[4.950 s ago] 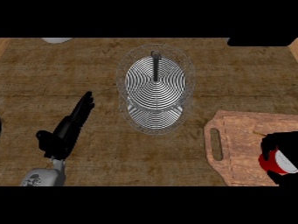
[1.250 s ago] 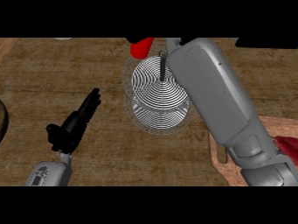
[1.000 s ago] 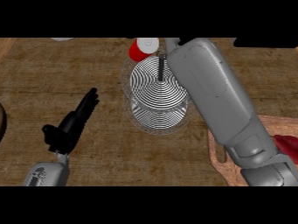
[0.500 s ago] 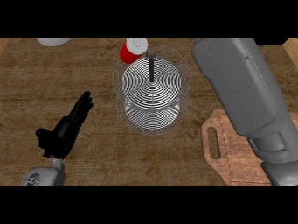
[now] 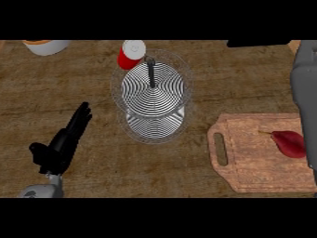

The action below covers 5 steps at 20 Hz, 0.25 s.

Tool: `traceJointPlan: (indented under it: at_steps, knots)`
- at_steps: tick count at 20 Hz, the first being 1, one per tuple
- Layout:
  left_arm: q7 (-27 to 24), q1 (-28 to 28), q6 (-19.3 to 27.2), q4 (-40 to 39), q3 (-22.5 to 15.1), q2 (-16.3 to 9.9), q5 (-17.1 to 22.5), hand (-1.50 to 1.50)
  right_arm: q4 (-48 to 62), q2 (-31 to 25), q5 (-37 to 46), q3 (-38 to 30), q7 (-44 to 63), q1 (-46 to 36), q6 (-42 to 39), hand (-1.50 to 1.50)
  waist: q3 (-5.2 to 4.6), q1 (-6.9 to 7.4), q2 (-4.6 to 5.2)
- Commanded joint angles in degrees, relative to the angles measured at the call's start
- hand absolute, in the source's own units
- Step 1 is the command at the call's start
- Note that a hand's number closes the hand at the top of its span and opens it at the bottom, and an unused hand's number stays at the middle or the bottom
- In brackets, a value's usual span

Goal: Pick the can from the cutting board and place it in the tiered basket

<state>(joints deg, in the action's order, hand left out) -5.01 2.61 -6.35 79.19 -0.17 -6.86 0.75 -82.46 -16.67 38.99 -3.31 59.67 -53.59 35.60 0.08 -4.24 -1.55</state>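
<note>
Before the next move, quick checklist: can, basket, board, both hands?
1. Can in tiered basket: cannot tell. The red can lies tilted at the far rim of the tiered basket, overlapping it; inside or behind is unclear.
2. Can off the cutting board: ok. The cutting board carries only a red item.
3. Right hand free of the can: cannot tell. Only the grey right forearm shows at the right edge; the hand is out of view.
4. Left hand out of the way: ok. The left hand rests open on the counter, left of the basket, fingers straight.
5. Basket upright: ok, centre post vertical.
</note>
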Motion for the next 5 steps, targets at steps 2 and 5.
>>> traceJointPlan:
  at_steps: [2,5]
  knots:
    - [-0.01,-0.37,-0.26,0.20,1.21,-0.92,0.61,0.00,-20.13,-6.50,-4.79,-4.53,4.67,13.37,-6.46,-1.50,0.04,-1.07,-0.01]
    - [-1.18,-2.29,0.58,0.24,-0.03,0.67,-0.24,0.00,-28.61,-9.23,-10.86,-7.43,5.28,23.53,-11.23,-1.50,0.04,-1.33,0.08]
